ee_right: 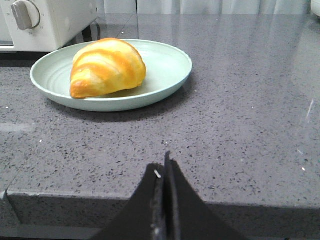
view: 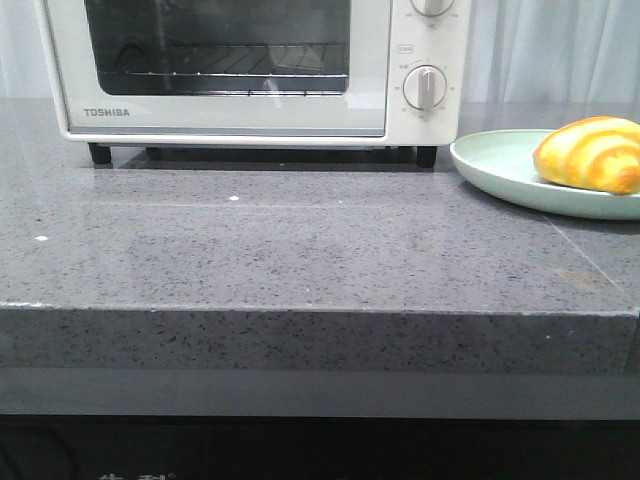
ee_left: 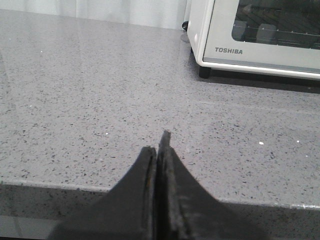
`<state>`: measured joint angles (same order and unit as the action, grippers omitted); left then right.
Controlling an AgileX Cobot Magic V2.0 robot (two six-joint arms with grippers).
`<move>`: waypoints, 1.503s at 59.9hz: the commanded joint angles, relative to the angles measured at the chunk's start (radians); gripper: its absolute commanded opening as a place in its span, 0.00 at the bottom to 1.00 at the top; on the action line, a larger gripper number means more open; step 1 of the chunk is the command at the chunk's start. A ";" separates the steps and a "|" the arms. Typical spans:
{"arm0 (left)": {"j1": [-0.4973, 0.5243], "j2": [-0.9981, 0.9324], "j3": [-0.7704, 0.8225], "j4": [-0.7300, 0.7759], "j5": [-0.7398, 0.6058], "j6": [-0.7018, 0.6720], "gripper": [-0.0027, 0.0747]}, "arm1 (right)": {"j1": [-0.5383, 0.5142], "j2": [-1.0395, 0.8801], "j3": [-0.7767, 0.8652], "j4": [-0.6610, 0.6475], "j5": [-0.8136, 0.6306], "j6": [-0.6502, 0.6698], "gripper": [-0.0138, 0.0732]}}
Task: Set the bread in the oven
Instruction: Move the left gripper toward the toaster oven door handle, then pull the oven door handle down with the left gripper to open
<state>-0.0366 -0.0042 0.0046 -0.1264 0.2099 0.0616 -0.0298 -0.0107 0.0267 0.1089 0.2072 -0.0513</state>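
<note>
Oven (view: 250, 70) stands shut at the table's (view: 300, 250) back; bread (view: 590, 155) lies on the green plate (view: 490, 160) beside it. Both arms' fingers (ee_left: 157, 160) (ee_right: 164, 172) are pressed together, empty. Nothing begun; door-opening probably comes first.

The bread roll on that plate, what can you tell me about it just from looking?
The glossy golden-yellow oval bread roll has paler cream swirl stripes, like a croissant, and looks smooth and whole. It lies on its side on the pale green round plate, off-centre, towards the side nearer the cream-white Toshiba toaster oven, whose door is shut. Only the plate touches it; no gripper is near. The plate stands on the speckled grey stone counter, to the right of the oven.
</note>
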 commanded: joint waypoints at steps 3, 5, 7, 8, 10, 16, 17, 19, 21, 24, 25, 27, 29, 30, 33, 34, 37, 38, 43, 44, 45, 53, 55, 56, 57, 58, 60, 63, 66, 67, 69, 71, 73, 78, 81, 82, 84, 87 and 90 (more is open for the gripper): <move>0.002 -0.017 0.006 -0.001 -0.078 -0.005 0.01 | -0.005 -0.022 -0.006 -0.010 -0.097 -0.008 0.08; 0.002 -0.017 0.006 -0.001 -0.079 -0.005 0.01 | -0.005 -0.022 -0.006 -0.010 -0.097 -0.008 0.08; 0.002 -0.017 0.006 -0.001 -0.079 -0.005 0.01 | -0.005 -0.022 -0.006 -0.010 -0.096 -0.008 0.08; 0.002 -0.017 0.006 -0.001 -0.079 -0.005 0.01 | -0.005 -0.022 -0.006 -0.010 -0.096 -0.008 0.08; 0.002 -0.017 0.006 -0.001 -0.079 -0.005 0.01 | -0.005 -0.022 -0.006 -0.010 -0.096 -0.008 0.08; 0.002 -0.017 0.006 -0.001 -0.082 -0.005 0.01 | -0.005 -0.022 -0.006 -0.010 -0.096 -0.008 0.08; 0.002 -0.017 0.006 -0.003 -0.084 -0.005 0.01 | -0.005 -0.022 -0.006 -0.010 -0.096 -0.008 0.08; 0.002 -0.017 0.006 -0.018 -0.096 -0.005 0.01 | -0.005 -0.022 -0.006 -0.010 -0.101 -0.008 0.08; -0.001 -0.017 0.006 -0.031 -0.116 -0.005 0.01 | -0.005 -0.022 -0.006 -0.010 -0.115 -0.008 0.08; -0.001 -0.017 0.006 -0.037 -0.173 -0.005 0.01 | -0.005 -0.022 -0.007 -0.010 -0.142 -0.008 0.08; -0.001 -0.017 0.004 -0.037 -0.188 -0.005 0.01 | -0.005 -0.022 -0.008 -0.010 -0.157 -0.008 0.08; -0.001 -0.017 -0.002 -0.037 -0.219 -0.005 0.01 | -0.005 -0.022 -0.012 -0.010 -0.171 -0.005 0.08; -0.001 -0.017 -0.013 -0.037 -0.234 -0.005 0.01 | -0.005 -0.022 -0.027 -0.009 -0.174 0.001 0.08; -0.001 -0.017 -0.021 -0.037 -0.234 -0.005 0.01 | -0.005 -0.022 -0.035 -0.008 -0.170 0.004 0.08; -0.001 -0.017 -0.068 -0.037 -0.231 -0.005 0.01 | -0.005 -0.022 -0.079 0.000 -0.129 0.008 0.08; -0.001 -0.015 -0.082 -0.035 -0.229 -0.005 0.01 | -0.005 -0.022 -0.094 0.002 -0.114 0.008 0.08; -0.001 -0.008 -0.142 -0.020 -0.210 -0.005 0.01 | -0.005 -0.022 -0.154 0.003 -0.057 0.008 0.08; -0.001 -0.004 -0.161 -0.010 -0.194 -0.005 0.01 | -0.005 -0.018 -0.172 0.003 -0.041 0.008 0.08; -0.001 0.045 -0.277 0.093 -0.103 -0.005 0.01 | -0.005 0.016 -0.287 0.003 0.046 0.008 0.08; -0.001 0.065 -0.310 0.106 -0.071 -0.005 0.01 | -0.005 0.032 -0.314 0.003 0.069 0.008 0.08; -0.001 0.080 -0.332 0.126 -0.049 -0.005 0.01 | -0.005 0.045 -0.332 0.003 0.084 0.008 0.08; -0.001 0.293 -0.503 0.144 0.063 -0.005 0.01 | -0.005 0.198 -0.476 0.014 0.159 0.008 0.08; -0.002 0.341 -0.530 0.144 0.063 -0.005 0.01 | -0.005 0.226 -0.495 0.026 0.157 0.008 0.08; -0.002 0.377 -0.544 0.144 0.059 -0.005 0.01 | -0.005 0.244 -0.508 0.036 0.156 0.008 0.08; -0.002 0.400 -0.552 0.144 0.054 -0.005 0.01 | -0.005 0.255 -0.515 0.041 0.155 0.008 0.08; -0.002 0.435 -0.564 0.144 0.041 -0.005 0.01 | -0.005 0.270 -0.525 0.049 0.153 0.008 0.08; -0.002 0.479 -0.579 0.136 0.017 -0.005 0.01 | -0.005 0.286 -0.536 0.060 0.148 0.008 0.08; -0.002 0.551 -0.606 0.105 -0.017 -0.005 0.01 | -0.004 0.306 -0.548 0.069 0.137 0.008 0.08; -0.010 0.627 -0.644 0.073 -0.039 -0.001 0.01 | -0.004 0.321 -0.551 0.070 0.119 0.008 0.08; -0.015 0.645 -0.655 0.069 -0.039 -0.001 0.01 | -0.004 0.324 -0.551 0.070 0.115 0.008 0.08; -0.031 0.692 -0.686 0.068 -0.042 0.000 0.01 | -0.004 0.327 -0.551 0.070 0.108 0.008 0.08; -0.054 0.738 -0.718 0.070 -0.044 0.001 0.01 | -0.004 0.329 -0.551 0.070 0.105 0.008 0.08; -0.076 0.785 -0.744 0.070 -0.049 0.006 0.01 | -0.004 0.329 -0.551 0.070 0.104 0.008 0.08; -0.161 0.893 -0.831 0.070 -0.059 0.039 0.01 | -0.004 0.329 -0.551 0.071 0.106 0.008 0.08; -0.214 0.959 -0.892 0.070 -0.063 0.042 0.01 | -0.004 0.329 -0.551 0.072 0.106 0.008 0.08; -0.236 0.977 -0.907 0.070 -0.066 0.042 0.01 | -0.004 0.329 -0.551 0.074 0.106 0.008 0.08; -0.269 1.023 -0.944 0.070 -0.081 0.042 0.01 | -0.004 0.329 -0.551 0.079 0.106 0.008 0.08; -0.304 1.076 -0.989 0.070 -0.099 0.042 0.01 | -0.004 0.329 -0.551 0.087 0.105 0.008 0.08; -0.334 1.140 -1.043 0.070 -0.108 0.042 0.01 | -0.004 0.329 -0.551 0.102 0.102 0.008 0.08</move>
<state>-0.3156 1.0635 -0.9316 -0.0452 0.2044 0.1006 -0.0298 0.3006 -0.4864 0.1846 0.4007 -0.0403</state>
